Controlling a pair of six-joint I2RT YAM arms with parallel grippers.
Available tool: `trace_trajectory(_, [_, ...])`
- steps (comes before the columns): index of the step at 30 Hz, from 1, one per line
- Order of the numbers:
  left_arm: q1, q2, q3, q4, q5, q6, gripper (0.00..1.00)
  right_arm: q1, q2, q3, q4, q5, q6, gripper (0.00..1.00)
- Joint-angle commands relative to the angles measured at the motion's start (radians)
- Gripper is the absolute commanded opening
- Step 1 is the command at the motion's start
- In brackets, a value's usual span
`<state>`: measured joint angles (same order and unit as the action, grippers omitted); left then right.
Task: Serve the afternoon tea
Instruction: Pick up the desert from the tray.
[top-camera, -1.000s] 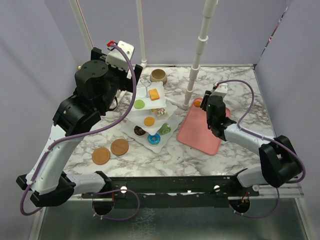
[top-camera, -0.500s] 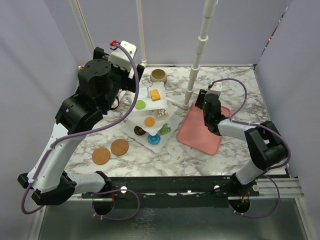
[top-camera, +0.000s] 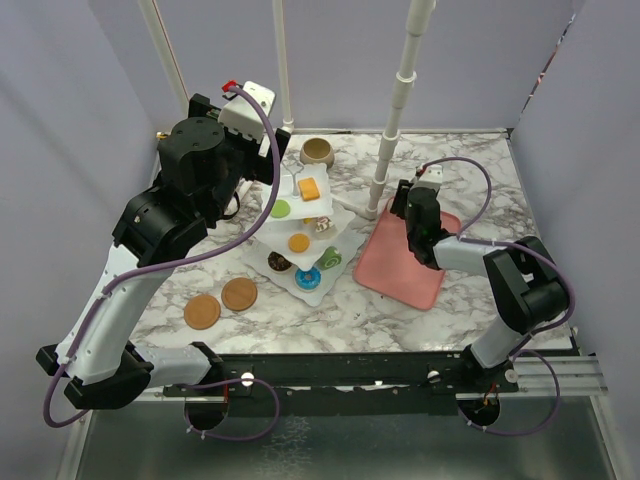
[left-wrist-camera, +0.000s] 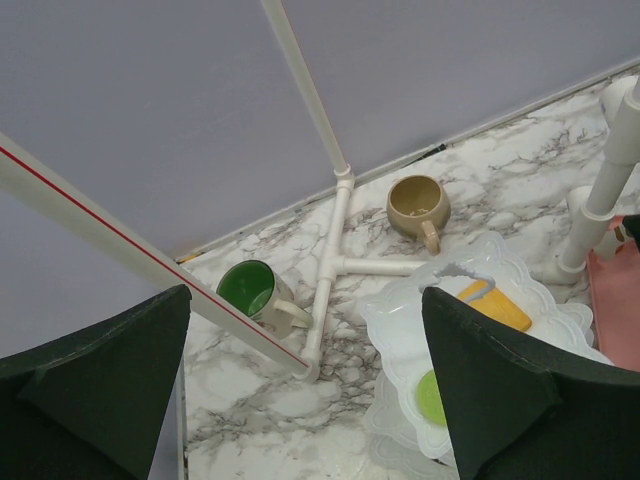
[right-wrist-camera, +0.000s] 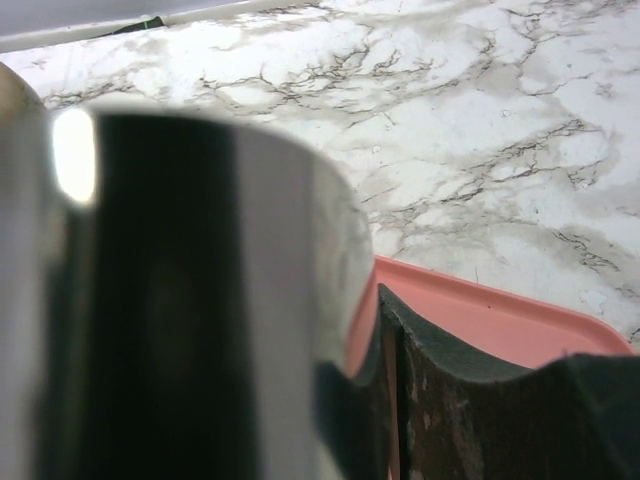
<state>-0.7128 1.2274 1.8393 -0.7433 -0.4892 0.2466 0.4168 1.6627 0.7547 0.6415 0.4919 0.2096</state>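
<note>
The white three-tier stand (top-camera: 340, 237) is at mid-table and carries small pastries: an orange slice (top-camera: 309, 189) and a green macaron (top-camera: 279, 209) on top, donuts lower down. The tan mug (top-camera: 318, 152) sits behind it. The green-lined mug (left-wrist-camera: 250, 290) shows only in the left wrist view, beside a pipe foot. My left gripper (left-wrist-camera: 310, 400) hangs open and empty, high over the back-left corner. My right gripper (top-camera: 404, 203) is low over the pink tray's far corner. A blurred shiny metal piece fills much of its wrist view beside one dark finger (right-wrist-camera: 480, 410).
The pink tray (top-camera: 405, 262) lies right of the stand. A white pipe post (top-camera: 395, 110) rises at the tray's back-left corner, close to my right gripper. Two brown discs (top-camera: 202, 311) (top-camera: 239, 294) lie at front left. Thin poles cross the back-left area.
My right gripper moved left and back along the tray toward the pipe post. An orange piece seen beside it earlier is now hidden. The left arm barely shifted.
</note>
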Motion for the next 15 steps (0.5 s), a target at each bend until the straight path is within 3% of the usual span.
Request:
trace_trajectory(1, [0.005, 0.002, 0.027, -0.004, 0.017, -0.004, 0.99, -0.009, 0.026, 0.005, 0.038, -0.015, -0.019, 0.55])
trace_trajectory(15, [0.005, -0.006, 0.031, -0.007, 0.015, 0.001, 0.99, -0.009, 0.09, 0.028, 0.083, -0.074, -0.046, 0.51])
